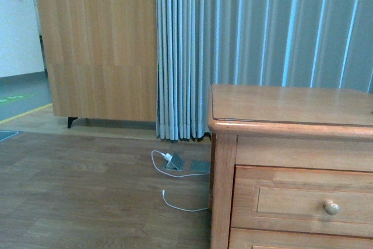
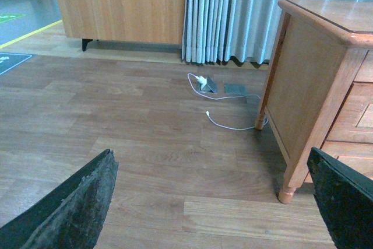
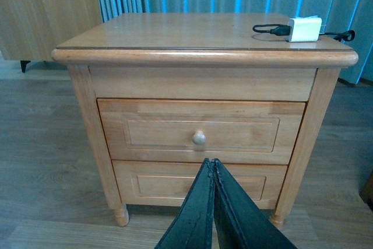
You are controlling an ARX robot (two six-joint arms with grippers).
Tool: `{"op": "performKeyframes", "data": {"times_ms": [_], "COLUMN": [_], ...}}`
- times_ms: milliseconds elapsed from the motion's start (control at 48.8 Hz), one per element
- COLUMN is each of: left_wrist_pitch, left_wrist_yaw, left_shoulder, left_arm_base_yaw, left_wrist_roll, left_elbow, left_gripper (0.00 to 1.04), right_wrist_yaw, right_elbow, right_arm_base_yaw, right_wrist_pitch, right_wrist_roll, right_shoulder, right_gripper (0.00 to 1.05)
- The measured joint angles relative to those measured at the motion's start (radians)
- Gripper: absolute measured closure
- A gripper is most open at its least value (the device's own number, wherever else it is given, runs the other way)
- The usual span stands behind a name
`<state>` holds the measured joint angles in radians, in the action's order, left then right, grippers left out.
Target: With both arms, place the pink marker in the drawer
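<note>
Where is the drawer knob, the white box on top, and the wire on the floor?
Drawer knob [image 3: 199, 138], right wrist view, round front.
White box [image 3: 303, 28], right wrist view, front face.
White wire [image 1: 178, 205], front view, floor loop.

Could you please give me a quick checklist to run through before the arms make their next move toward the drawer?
1. Upper drawer shut, its knob unobstructed: ok.
2. Right gripper facing the cabinet front, fingers together and holding nothing: ok for approach, but it must open to take the knob.
3. Left gripper open, holding nothing: ok.
4. Pink marker located: not ok, it shows in no view.
5. Cabinet top: only a white charger with a black cable lies there, near a back corner: ok.
6. Floor beside the cabinet: white cable lies loose there: cannot tell whether it matters.
</note>
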<state>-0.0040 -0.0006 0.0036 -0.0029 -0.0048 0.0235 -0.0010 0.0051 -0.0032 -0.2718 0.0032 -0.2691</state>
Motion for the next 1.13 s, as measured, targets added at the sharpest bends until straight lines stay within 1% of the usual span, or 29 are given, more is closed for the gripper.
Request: {"op": "performKeyframes", "data": {"times_ms": [307, 328, 369, 389, 430, 697, 758, 1127], "left_wrist_pitch": [0.000, 0.000, 0.000, 0.000, 0.000, 0.000, 0.000, 0.000], "left_wrist_yaw": [0.000, 0.000, 0.000, -0.001, 0.000, 0.000, 0.000, 0.000], "left_shoulder": [0.000, 0.000, 0.000, 0.000, 0.000, 0.000, 0.000, 0.000], "left_arm_base_yaw": [0.000, 0.000, 0.000, 0.000, 0.000, 0.000, 0.000, 0.000], "left_wrist_roll": [0.000, 0.000, 0.000, 0.000, 0.000, 0.000, 0.000, 0.000], "left_elbow": [0.000, 0.000, 0.000, 0.000, 0.000, 0.000, 0.000, 0.000], "left_gripper": [0.06, 0.06, 0.06, 0.06, 0.06, 0.06, 0.06, 0.06], "right_wrist_yaw": [0.000, 0.000, 0.000, 0.000, 0.000, 0.000, 0.000, 0.000], "right_elbow": [0.000, 0.000, 0.001, 0.001, 0.001, 0.001, 0.001, 0.001], "right_arm_base_yaw": [0.000, 0.000, 0.000, 0.000, 0.000, 0.000, 0.000, 0.000], "right_wrist_pitch": [0.093, 0.112, 0.228, 0.259, 0.266, 0.270, 0.270, 0.270], "right_wrist_roll": [0.000, 0.000, 0.000, 0.000, 0.000, -0.001, -0.002, -0.002], "right_shoulder": [0.095, 0.112, 0.193, 0.226, 0.261, 0.265, 0.265, 0.265], "right_gripper": [1.03, 1.03, 1.03, 1.03, 1.03, 1.03, 0.94, 0.30]}}
